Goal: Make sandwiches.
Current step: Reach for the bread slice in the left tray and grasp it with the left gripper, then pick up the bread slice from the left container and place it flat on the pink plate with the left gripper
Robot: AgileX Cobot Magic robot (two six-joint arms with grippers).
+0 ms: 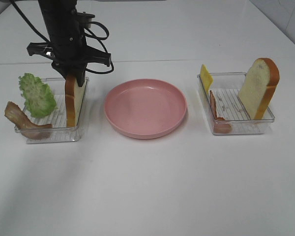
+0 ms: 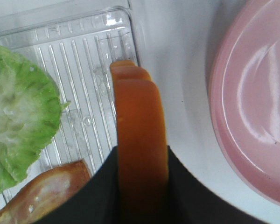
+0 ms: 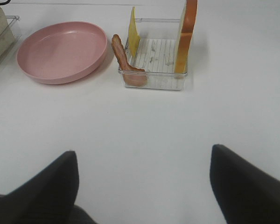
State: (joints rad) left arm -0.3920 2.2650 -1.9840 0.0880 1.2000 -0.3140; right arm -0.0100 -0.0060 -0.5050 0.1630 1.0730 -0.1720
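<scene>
A bread slice [image 1: 73,101] with orange-brown crust stands on edge at the right side of the left clear tray [image 1: 59,135]. My left gripper [image 1: 74,78] comes down from above, and in the left wrist view its black fingers [image 2: 102,186] press both sides of the slice [image 2: 140,121]. Lettuce [image 1: 37,96] and a bacon strip [image 1: 22,122] share that tray. The right tray [image 1: 236,129] holds another upright bread slice [image 1: 258,88], a cheese slice [image 1: 205,77] and bacon [image 1: 217,115]. My right gripper [image 3: 144,186] hangs open over bare table, well short of the right tray [image 3: 154,81].
A round pink plate [image 1: 145,108] sits between the two trays with nothing on it. The table is white, with bare surface in front of the trays. The left arm's black cables [image 1: 96,29] hang behind the left tray.
</scene>
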